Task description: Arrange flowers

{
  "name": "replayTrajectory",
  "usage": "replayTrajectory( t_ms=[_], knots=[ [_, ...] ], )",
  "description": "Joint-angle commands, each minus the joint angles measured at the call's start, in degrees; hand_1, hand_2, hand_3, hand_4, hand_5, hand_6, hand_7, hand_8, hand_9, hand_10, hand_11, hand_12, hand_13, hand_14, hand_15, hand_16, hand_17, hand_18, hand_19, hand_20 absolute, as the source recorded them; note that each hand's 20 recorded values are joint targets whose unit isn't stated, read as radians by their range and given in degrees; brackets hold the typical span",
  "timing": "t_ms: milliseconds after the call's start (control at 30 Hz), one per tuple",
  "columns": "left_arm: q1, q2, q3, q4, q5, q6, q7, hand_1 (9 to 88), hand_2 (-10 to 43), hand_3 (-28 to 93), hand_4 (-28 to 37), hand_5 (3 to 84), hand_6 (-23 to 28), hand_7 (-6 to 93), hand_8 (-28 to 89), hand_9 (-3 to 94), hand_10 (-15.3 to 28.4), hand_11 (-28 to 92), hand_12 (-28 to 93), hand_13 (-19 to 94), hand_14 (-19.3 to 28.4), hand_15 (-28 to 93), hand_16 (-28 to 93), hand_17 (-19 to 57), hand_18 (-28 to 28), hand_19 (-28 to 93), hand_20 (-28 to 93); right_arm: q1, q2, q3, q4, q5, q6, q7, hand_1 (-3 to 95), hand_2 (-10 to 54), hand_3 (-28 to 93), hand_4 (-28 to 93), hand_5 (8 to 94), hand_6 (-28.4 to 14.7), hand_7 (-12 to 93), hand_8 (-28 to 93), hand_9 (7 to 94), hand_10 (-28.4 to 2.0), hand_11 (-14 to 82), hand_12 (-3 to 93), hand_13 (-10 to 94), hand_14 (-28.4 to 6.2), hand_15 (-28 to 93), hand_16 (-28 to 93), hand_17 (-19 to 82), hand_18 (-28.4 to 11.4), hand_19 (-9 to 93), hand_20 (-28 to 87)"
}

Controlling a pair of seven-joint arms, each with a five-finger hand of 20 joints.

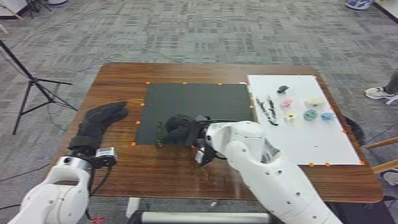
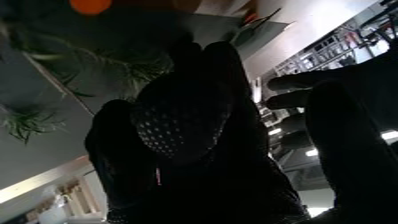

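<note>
White right arm (image 1: 289, 185): head view, over tabletop (image 1: 160, 175).
Right robot hand (image 1: 181, 131): over the black mat (image 1: 195, 102); grip cannot be told.
Left robot hand (image 1: 105, 114): left of black mat, open, fingers extended.
Green sprig (image 1: 161, 134): on black mat, just beside right robot hand.
Flower heads (image 1: 310, 115): five, pastel, on white board (image 1: 311, 142).
Greenery (image 2: 133, 65): right wrist view, feathery, behind right robot hand.
</note>
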Motion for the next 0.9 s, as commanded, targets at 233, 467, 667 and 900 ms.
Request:
replayTrajectory(
  t_ms=[233, 467, 667, 900],
  knots=[
    [-0.36, -0.83, 0.58, 0.14, 0.09, -0.6, 0.44, 20.6, 1.1, 67, -26.3, 46.6, 4.6, 14.7, -8, 47.8, 14.4, 19, 11, 34, 18.6, 18, 1, 0.1, 13.7, 7, 15, 2.2, -1.27, 0.11, 2.64, -3.31, 4.05, 3.18, 15.4, 13.8, 67, -9, 50.7, -7.5, 61, -17, 62.4, -16.4, 7.8, 10.6, 94, -4.3, 56, 29, 62, -18.6, 93, 62],
    [-0.72, -1.01, 0.92, 0.28, 0.08, -0.44, 0.68, 20.7, 1.1, 67, -26.4, 46.5, 4.5, 14.8, -8, 47.8, 14.4, 19, 11, 34, 18.6, 18, 1, 0.0, 13.8, 7, 15, 2.53, -1.25, -0.25, 3.15, -4.11, 4.62, 4.46, 15.4, 13.7, 66, -9, 50.9, -7.6, 61, -17, 62.4, -16.5, 7.8, 10.5, 94, -4.3, 56, 29, 62, -18.4, 93, 62],
    [-0.83, -1.16, 0.99, 0.37, 0.07, -0.43, 0.78, 20.7, 1.1, 67, -26.3, 46.5, 4.4, 14.8, -8, 47.8, 14.4, 19, 11, 34, 18.5, 18, 1, 0.0, 13.8, 7, 15, 2.92, -1.21, -0.04, 2.95, -2.49, 5.23, 4.85, 15.4, 13.6, 66, -9, 50.9, -7.7, 61, -17, 62.2, -16.6, 7.8, 10.4, 94, -4.3, 56, 29, 62, -18.4, 93, 62],
    [-0.09, -1.31, 0.69, 0.02, 0.02, -0.23, 0.8, 20.6, 1.1, 67, -26.4, 46.5, 4.5, 14.7, -8, 47.8, 14.5, 19, 11, 34, 18.6, 18, 1, 0.0, 13.8, 7, 15, 1.62, 0.08, 1.61, -2.11, 13.98, 6.35, 9.01, 15.2, 13.3, 66, -9, 51.6, -7.6, 61, -17, 63.2, -16.5, 8.1, 10.5, 94, -4.2, 56, 28, 62, -18.5, 93, 62]
  ],
)
